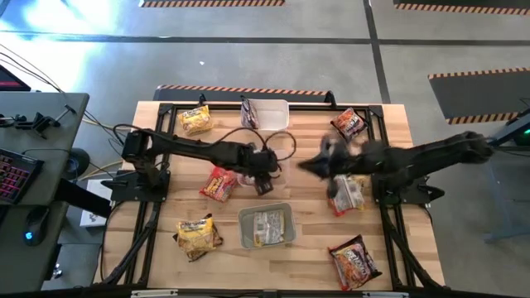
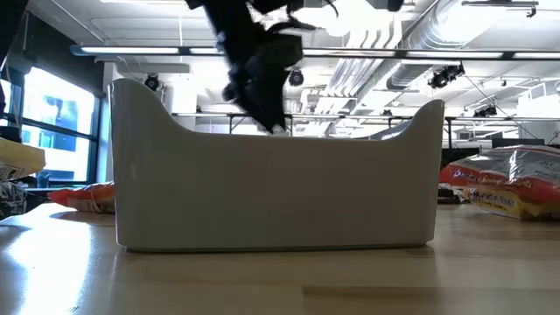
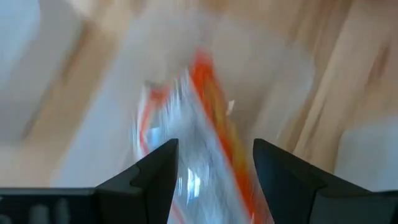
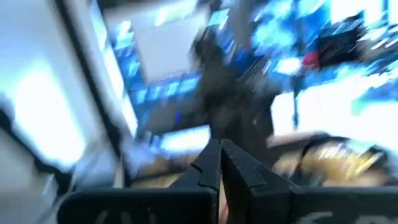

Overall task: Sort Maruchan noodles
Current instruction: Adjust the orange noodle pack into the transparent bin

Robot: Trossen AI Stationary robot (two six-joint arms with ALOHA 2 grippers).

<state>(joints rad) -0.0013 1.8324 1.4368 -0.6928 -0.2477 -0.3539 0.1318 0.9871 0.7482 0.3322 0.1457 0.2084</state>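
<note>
My left gripper (image 1: 263,175) hangs over the table's middle, between the far and near tubs, part open above a red-and-silver noodle packet (image 3: 205,155). In the high view only a scrap of that packet (image 1: 247,177) shows beside the fingers. My right gripper (image 1: 308,167) is shut and empty, blurred, just right of the left one; its fingertips (image 4: 221,149) are together. Loose packets lie flat on the table: yellow (image 1: 196,120), red (image 1: 219,184), yellow (image 1: 199,236), maroon (image 1: 349,124), a pale one (image 1: 348,194) and red (image 1: 354,261). One packet (image 1: 269,225) lies inside the near tub. My left gripper is part open above the red-and-silver packet; the packet's crinkled end (image 3: 186,106) shows past the fingertips. The blur hides which edge it has. The packet lies in the middle clear tub.
A clear tub (image 1: 267,113) stands at the far edge and a grey one near the middle front; the latter fills the low view (image 2: 276,188). Dark frame rails (image 1: 153,178) run along both table sides. Bare wood shows between the packets.
</note>
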